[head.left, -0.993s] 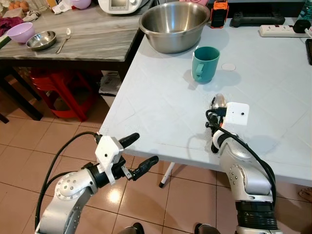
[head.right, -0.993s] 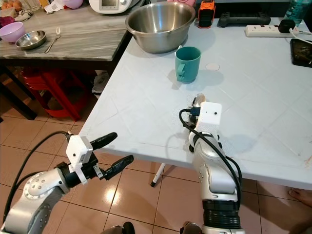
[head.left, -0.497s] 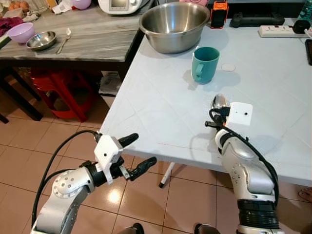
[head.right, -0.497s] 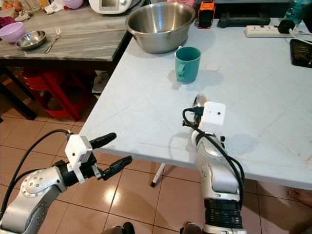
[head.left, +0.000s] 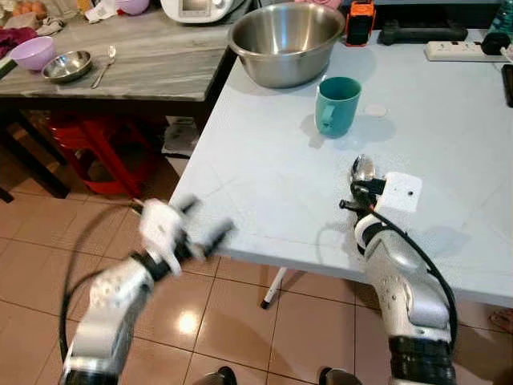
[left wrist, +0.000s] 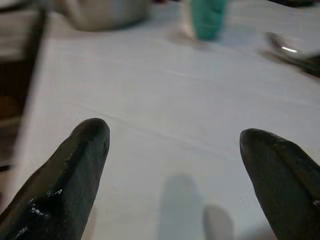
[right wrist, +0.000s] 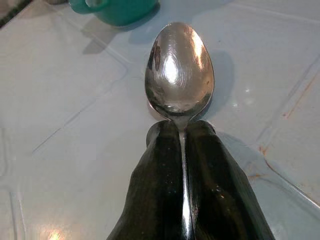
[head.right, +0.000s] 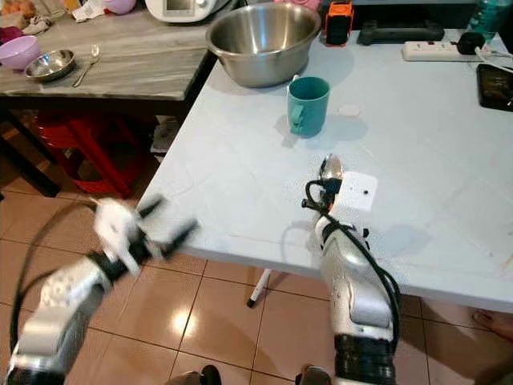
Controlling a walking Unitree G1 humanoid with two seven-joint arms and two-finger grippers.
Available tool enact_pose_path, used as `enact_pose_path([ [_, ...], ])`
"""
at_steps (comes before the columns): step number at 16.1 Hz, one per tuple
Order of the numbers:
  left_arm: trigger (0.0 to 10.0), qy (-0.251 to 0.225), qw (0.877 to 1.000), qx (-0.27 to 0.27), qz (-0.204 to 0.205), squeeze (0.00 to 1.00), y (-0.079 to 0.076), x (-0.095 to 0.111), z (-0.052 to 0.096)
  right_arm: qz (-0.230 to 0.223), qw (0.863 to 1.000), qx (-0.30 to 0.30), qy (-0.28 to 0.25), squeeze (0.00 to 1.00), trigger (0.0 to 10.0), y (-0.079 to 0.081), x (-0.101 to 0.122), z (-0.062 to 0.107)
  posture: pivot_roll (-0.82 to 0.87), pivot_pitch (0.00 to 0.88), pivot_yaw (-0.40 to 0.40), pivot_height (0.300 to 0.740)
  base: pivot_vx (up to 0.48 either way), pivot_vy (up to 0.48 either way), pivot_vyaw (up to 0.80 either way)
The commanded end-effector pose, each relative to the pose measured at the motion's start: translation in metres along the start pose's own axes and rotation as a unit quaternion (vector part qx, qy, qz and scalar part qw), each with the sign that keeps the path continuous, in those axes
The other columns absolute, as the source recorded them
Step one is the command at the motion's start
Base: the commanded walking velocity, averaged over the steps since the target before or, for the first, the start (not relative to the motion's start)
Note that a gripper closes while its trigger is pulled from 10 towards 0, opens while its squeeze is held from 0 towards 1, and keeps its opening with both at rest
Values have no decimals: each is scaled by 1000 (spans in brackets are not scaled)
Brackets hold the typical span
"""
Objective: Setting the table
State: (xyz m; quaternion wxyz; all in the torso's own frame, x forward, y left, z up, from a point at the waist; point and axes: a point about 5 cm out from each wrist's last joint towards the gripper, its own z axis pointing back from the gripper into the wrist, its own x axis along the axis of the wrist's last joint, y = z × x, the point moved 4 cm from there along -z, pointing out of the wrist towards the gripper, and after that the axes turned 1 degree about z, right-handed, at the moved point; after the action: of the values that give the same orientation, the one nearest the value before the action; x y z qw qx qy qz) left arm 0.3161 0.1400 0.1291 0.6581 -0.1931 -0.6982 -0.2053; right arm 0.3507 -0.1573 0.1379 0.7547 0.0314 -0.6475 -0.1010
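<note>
Room: a kitchen with a brown tiled floor and a red stool under a dark wooden side table.
Main surface: a white table right in front of the robot.
On the white table: a big metal mixing bowl at the far corner, a teal mug near the middle, a white power strip at the back.
On the side table: a small purple bowl, a little metal bowl and a fork beside it.
Right gripper: the right gripper is low over the white table, on the near side of the mug. Its two black fingers are pressed tight together on the handle of a metal spoon.
Spoon: its round end sticks out past the fingertips and points toward the mug. The pictures do not tell if it touches the table.
Left gripper: the left gripper hangs at the near edge of the white table, blurred in the head views. Its fingers are spread wide and hold nothing.
Step in hand: it looks like the robot is putting the spoon down at a place near the mug.
Next move: likely lower the spoon flat on the table, let the fingers part, then lift the arm straight up so the spoon does not get knocked.
Watch out: the mug is close, so the arm should not bump it.
</note>
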Motion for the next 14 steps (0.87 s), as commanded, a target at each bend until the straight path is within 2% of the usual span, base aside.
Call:
enact_pose_path([
  [1, 10000, -3, 999, 48, 5, 0, 15, 0, 2, 8, 1000, 17, -16, 0, 1137, 6, 2, 5, -152, 150, 105, 740, 0, 0, 0],
  [2, 10000, -11, 998, 63, 15, 0, 20, 4, 0, 16, 999, 26, -35, 0, 5098, 8, 8, 7, -153, 147, 103, 740, 0, 0, 0],
  [3, 10000, -17, 997, 72, 17, 0, 23, 6, -2, 22, 998, 30, -49, 0, 10000, 9, 12, 9, -156, 143, 102, 740, 0, 0, 0],
  [6, 10000, -36, 994, 96, 32, 0, 30, 12, -10, 46, 994, 36, -88, 0, 10000, 12, 24, 13, -163, 132, 100, 740, 0, 107, 0],
  [14, 10000, -45, 993, 99, 40, 0, 26, 13, -22, 47, 992, 38, -110, 0, 10000, 11, 28, 14, -168, 123, 100, 740, 0, 461, -797],
])
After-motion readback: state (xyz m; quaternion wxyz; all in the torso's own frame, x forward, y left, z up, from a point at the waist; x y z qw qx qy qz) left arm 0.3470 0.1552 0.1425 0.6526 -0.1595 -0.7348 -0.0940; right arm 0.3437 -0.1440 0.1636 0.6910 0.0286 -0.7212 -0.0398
